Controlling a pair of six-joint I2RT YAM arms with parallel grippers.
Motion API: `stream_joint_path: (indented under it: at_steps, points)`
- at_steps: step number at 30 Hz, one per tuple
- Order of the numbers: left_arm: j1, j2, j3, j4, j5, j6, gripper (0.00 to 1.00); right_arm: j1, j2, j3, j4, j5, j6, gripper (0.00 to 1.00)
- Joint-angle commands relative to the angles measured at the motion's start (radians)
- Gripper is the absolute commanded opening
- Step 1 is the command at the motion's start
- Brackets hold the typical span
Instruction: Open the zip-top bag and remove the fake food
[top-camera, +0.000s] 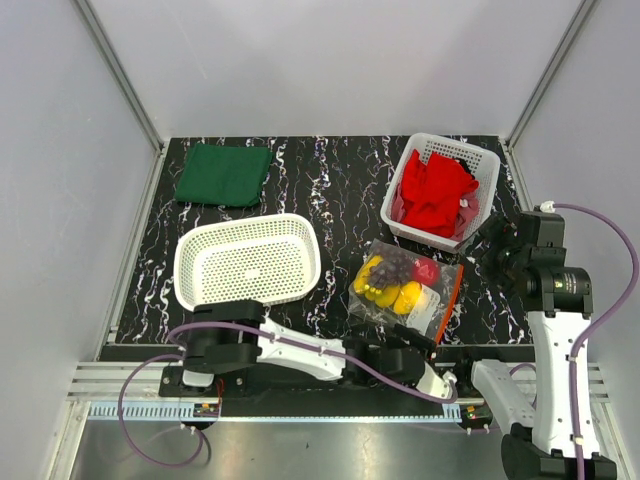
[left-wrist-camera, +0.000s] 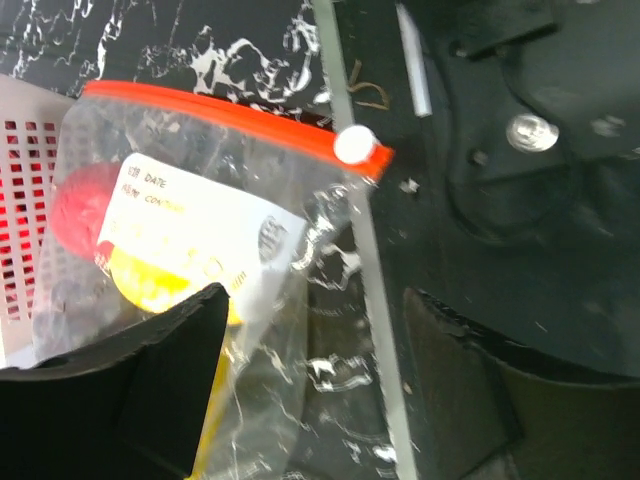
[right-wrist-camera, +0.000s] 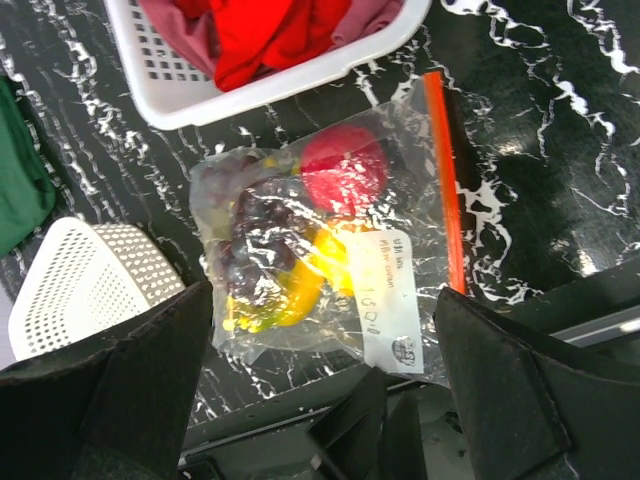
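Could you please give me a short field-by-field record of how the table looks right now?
zip-top bag: flat on the table, orange zip strip on its right side
fake food: all inside the bag
left end effector: open, fingers either side of the bag's near corner
right end effector: open, pointed at the bag, holding nothing
empty basket: left of the bag
far basket: holds red cloth
green cloth: far left

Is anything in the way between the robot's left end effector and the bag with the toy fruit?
Nothing visible is. The left end effector is right at the near corner of the zip-top bag, jaws apart. The empty basket and the basket of red cloth sit clear of that gap.
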Motion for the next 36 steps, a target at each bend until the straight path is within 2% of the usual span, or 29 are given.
stream_joint_path:
  at_steps: [1, 3, 9, 10, 12, 14, 19, 26, 32, 36]
  points:
    - [0.034, 0.05, 0.071, 0.109, 0.018, 0.085, 0.64, -0.006, -0.008, 0.065, 0.015, -0.037, -0.02, 1.0]
    - [0.048, 0.073, 0.096, 0.123, 0.017, 0.106, 0.62, -0.006, -0.017, 0.067, 0.017, -0.039, -0.021, 1.0]
    - [0.068, 0.153, 0.147, 0.108, 0.032, 0.148, 0.36, -0.006, -0.026, 0.052, 0.015, -0.053, -0.038, 1.0]
    - [0.076, 0.156, 0.153, 0.097, 0.037, 0.146, 0.24, -0.006, -0.026, 0.05, 0.017, -0.051, -0.04, 1.0]
    - [0.079, 0.154, 0.163, 0.089, 0.018, 0.137, 0.09, -0.006, -0.025, 0.036, 0.021, -0.051, -0.043, 1.0]
    - [0.088, 0.122, 0.16, 0.089, 0.008, 0.108, 0.01, -0.006, -0.014, 0.021, 0.024, -0.042, -0.047, 1.0]
    - [0.132, -0.006, 0.114, 0.051, 0.035, 0.004, 0.0, -0.006, 0.004, -0.036, 0.078, -0.12, -0.06, 1.0]
    - [0.263, -0.224, 0.062, 0.002, 0.153, -0.315, 0.0, -0.006, 0.017, -0.071, 0.126, -0.177, -0.041, 1.0]
    - [0.358, -0.359, -0.011, 0.069, 0.296, -0.496, 0.0, -0.006, -0.005, -0.136, 0.207, -0.295, 0.061, 1.0]
    - [0.401, -0.381, 0.011, 0.066, 0.36, -0.576, 0.0, -0.005, -0.057, -0.186, 0.25, -0.326, 0.237, 1.0]
